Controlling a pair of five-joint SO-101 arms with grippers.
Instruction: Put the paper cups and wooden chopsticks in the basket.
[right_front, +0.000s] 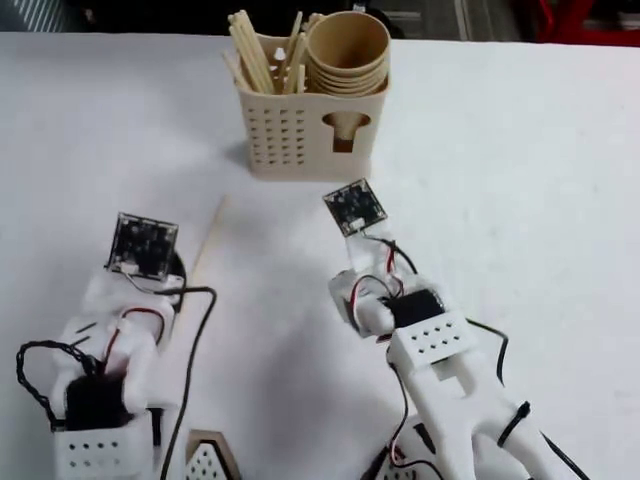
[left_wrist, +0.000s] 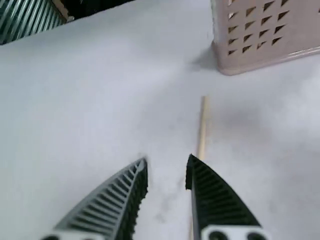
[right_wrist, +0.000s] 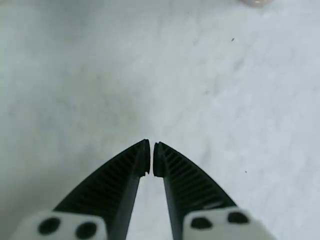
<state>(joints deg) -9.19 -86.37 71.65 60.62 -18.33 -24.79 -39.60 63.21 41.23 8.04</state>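
Observation:
The perforated cream basket (right_front: 290, 135) stands at the back middle of the white table. It holds a stack of paper cups (right_front: 348, 50) and several wooden chopsticks (right_front: 255, 50). One loose chopstick (right_front: 208, 238) lies flat on the table in front of the basket, just right of the left arm (right_front: 120, 330). In the left wrist view my left gripper (left_wrist: 166, 165) is open and low over the table. The chopstick (left_wrist: 201, 127) runs under the tip of one finger (left_wrist: 210, 195), with the basket (left_wrist: 265, 35) beyond. My right gripper (right_wrist: 151, 151) is shut on nothing above bare table.
The right arm (right_front: 430, 340) stretches from the front right towards the basket. Black cables (right_front: 195, 340) trail beside the left arm. A small tan and white piece (right_front: 205, 458) sits at the front edge. Open table lies to both sides of the basket.

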